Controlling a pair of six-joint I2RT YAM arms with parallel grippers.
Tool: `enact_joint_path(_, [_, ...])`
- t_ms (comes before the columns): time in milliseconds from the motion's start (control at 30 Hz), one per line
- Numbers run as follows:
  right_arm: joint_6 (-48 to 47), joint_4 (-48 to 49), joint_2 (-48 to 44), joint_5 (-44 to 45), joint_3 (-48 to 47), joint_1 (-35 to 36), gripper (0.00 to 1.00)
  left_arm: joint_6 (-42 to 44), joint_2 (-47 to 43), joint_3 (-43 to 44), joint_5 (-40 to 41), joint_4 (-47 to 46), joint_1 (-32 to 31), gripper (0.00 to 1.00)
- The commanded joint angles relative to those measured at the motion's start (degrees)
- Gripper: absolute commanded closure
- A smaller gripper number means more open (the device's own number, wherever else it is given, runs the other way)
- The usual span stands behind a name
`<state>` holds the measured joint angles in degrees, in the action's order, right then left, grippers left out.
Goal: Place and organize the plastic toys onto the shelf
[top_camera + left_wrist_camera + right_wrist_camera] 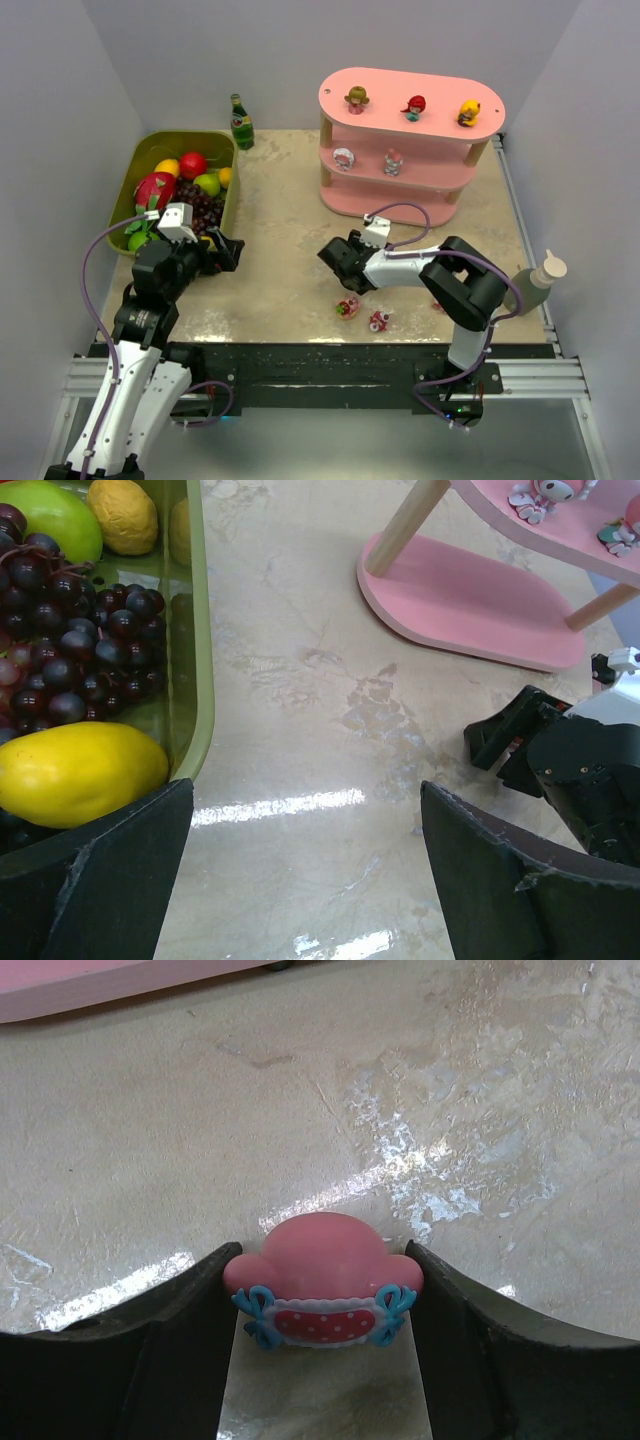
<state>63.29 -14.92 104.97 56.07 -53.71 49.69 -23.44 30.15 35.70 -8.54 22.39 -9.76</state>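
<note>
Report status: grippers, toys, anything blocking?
Left gripper open, empty. Right gripper shut on pink figurine. Shelf holds five toys. Nothing seen blocking.

1. Top external looks down from high behind the near edge, taking in the whole table (285, 200) and shelf (400, 115).
2. Left wrist faces low across the table, sharing the shelf's base and the right gripper (492, 750) with it.
3. Right wrist sits just above the table, very close on a pink figurine (320, 1265).
</note>
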Motion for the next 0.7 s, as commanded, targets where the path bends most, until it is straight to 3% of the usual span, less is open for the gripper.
enact_joint_path(0, [-2.1,1.8,1.0,-0.7,2.7,-1.0,0.53,-0.1,0.3,0.0,0.2,-0.2,0.4,0.01])
enact_joint_path(233, [-6.2,4.8,-4.1,-0.7,4.7,-1.3,0.68,-0.1,0.3,-0.1,0.3,-0.2,0.4,0.01])
enact_joint_path(667, [-19.4,6.4,-18.2,-7.6,4.7,-4.8,0.71,-0.1,0.0,0.0,0.3,-0.2,0.4,0.0])
